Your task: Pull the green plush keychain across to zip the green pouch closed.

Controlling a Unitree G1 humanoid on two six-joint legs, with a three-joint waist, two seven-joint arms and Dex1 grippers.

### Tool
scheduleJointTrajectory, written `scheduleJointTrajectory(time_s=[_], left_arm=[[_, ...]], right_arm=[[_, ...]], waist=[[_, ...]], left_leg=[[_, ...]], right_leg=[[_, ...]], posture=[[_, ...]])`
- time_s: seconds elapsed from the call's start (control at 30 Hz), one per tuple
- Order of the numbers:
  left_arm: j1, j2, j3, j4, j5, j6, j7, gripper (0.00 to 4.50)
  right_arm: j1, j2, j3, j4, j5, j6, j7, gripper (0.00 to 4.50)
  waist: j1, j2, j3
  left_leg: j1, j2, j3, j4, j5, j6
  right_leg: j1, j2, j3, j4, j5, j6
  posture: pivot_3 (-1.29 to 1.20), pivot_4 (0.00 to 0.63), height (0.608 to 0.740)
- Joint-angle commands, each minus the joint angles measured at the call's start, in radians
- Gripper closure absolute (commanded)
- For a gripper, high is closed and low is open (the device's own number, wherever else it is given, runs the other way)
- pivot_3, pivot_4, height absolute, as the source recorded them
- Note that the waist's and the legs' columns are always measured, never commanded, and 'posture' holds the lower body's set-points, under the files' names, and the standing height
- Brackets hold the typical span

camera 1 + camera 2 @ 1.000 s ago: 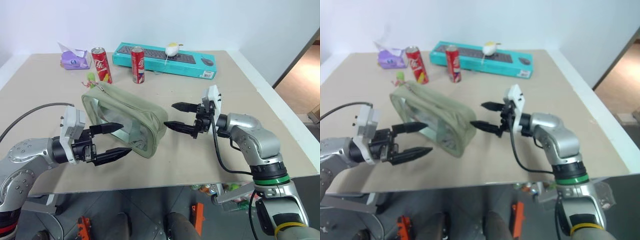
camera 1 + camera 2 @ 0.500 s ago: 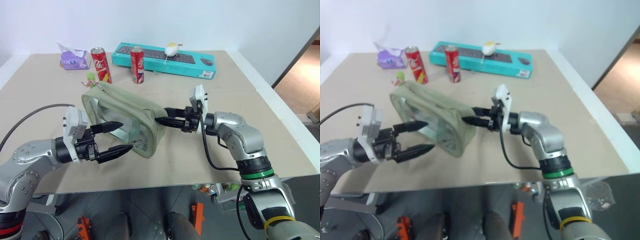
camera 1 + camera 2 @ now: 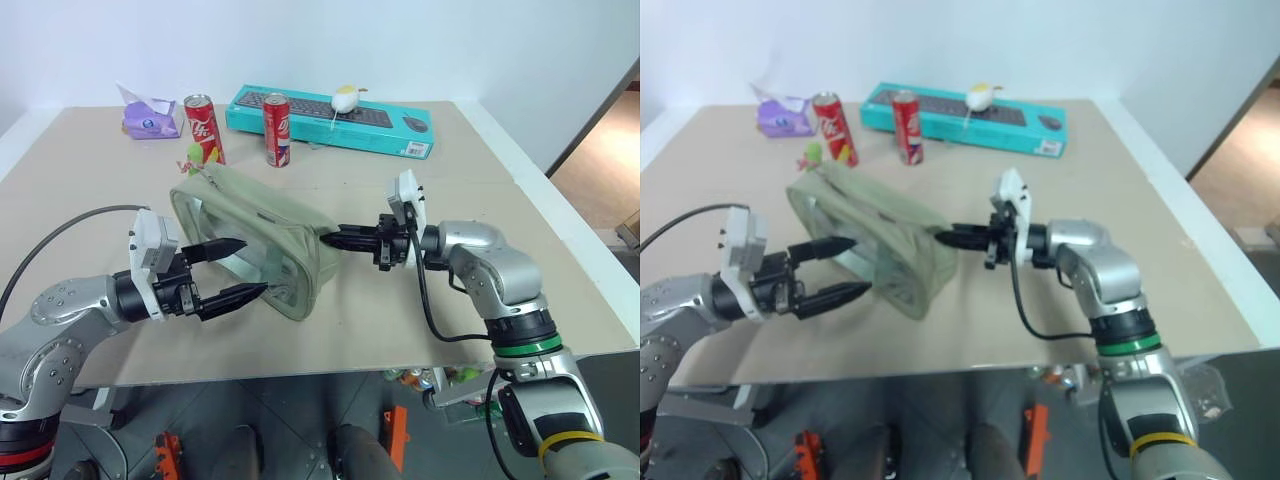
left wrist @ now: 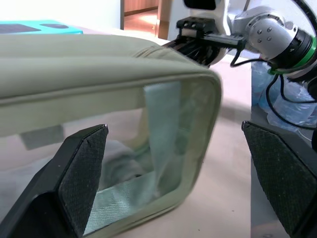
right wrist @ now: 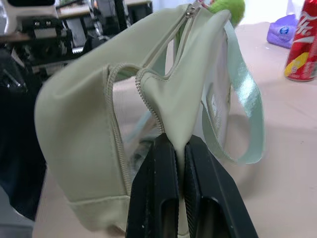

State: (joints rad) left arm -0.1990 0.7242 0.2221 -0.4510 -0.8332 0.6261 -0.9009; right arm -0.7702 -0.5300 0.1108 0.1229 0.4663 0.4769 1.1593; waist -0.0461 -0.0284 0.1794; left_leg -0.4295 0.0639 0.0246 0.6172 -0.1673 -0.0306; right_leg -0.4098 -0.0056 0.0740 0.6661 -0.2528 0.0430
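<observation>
Green pouch [image 3: 255,235] lies mid-desk [image 3: 400,180], soft sage fabric with a clear plastic window and rounded corners; nearest the robot, the left claw [image 3: 232,269] hangs spread wide at the windowed side, gripping nothing, while the right claw [image 5: 179,148] is pressed together, pinching a fold of fabric at the pouch's end beside the open zipper teeth. Judged step: pulling the pouch to turn it, zipper not yet drawn. Next move calls for the right claw to drag the pouch round to the right and let go, while the free claw stays put.
</observation>
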Motion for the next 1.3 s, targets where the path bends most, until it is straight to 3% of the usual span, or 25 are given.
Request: scheduleJointTrajectory(time_s=[0.03,0.33,0.57,0.77,0.97,1.13,1.3], left_arm=[[-0.019,-0.002,0.0,-0.011,0.0,-0.019,-0.003,0.0],[-0.034,-0.014,-0.024,-0.006,0.019,-0.033,0.001,0.0],[-0.014,-0.015,-0.012,-0.021,0.016,-0.031,0.011,0.0],[-0.009,-0.011,-0.016,-0.023,0.014,-0.029,0.012,0.0],[-0.014,-0.013,-0.025,-0.02,0.013,-0.026,0.01,0.0],[-0.019,-0.012,-0.028,-0.014,0.004,-0.017,0.006,0.0],[-0.041,-0.012,-0.044,-0.013,-0.004,-0.012,-0.006,0.0]], right_arm=[[-0.092,-0.044,-0.036,0.102,-0.043,-0.113,0.063,4.48],[-0.337,-0.066,0.0,0.683,-0.25,-0.513,0.18,4.48],[-0.379,-0.049,-0.073,0.757,-0.224,-0.536,0.181,2.04],[-0.339,-0.07,-0.19,0.582,-0.141,-0.403,0.086,0.03],[-0.188,-0.114,-0.272,0.212,-0.059,-0.201,-0.049,0.03],[0.049,-0.1,-0.293,-0.217,0.073,0.05,-0.194,0.03],[0.214,-0.052,-0.265,-0.397,0.107,0.13,-0.304,0.03]], waist=[[0.0,0.0,0.0],[-0.001,0.0,0.001],[-0.002,0.0,0.001],[-0.001,0.001,0.001],[0.004,0.001,0.001],[0.002,0.001,0.001],[0.0,0.001,0.001]], left_leg=[[0.0,0.0,0.0,0.0,0.0,0.0],[0.0,0.0,0.0,0.0,0.0,0.0],[0.0,0.0,0.0,-0.001,-0.001,0.0],[0.0,0.0,0.0,-0.001,-0.001,0.0],[-0.001,0.0,0.0,-0.001,-0.001,0.0],[-0.001,0.0,-0.001,-0.001,-0.002,0.0],[0.0,0.0,-0.001,0.0,-0.002,0.0]], right_leg=[[0.0,0.0,0.0,0.0,0.0,0.0],[0.0,0.0,0.0,0.0,0.0,0.0],[0.0,0.0,0.0,0.0,0.002,-0.006],[0.0,0.0,0.0,0.0,0.002,-0.006],[0.0,0.0,0.0,0.0,0.002,-0.006],[0.0,0.0,0.0,0.001,0.002,-0.006],[0.0,0.0,0.0,0.001,-0.001,0.0]], posture=[[0.0,0.15,0.74],[0.0,0.15,0.74],[0.0,0.15,0.74],[0.0,0.15,0.74],[0.0,0.15,0.74],[0.0,0.15,0.74],[0.0,0.15,0.74]])
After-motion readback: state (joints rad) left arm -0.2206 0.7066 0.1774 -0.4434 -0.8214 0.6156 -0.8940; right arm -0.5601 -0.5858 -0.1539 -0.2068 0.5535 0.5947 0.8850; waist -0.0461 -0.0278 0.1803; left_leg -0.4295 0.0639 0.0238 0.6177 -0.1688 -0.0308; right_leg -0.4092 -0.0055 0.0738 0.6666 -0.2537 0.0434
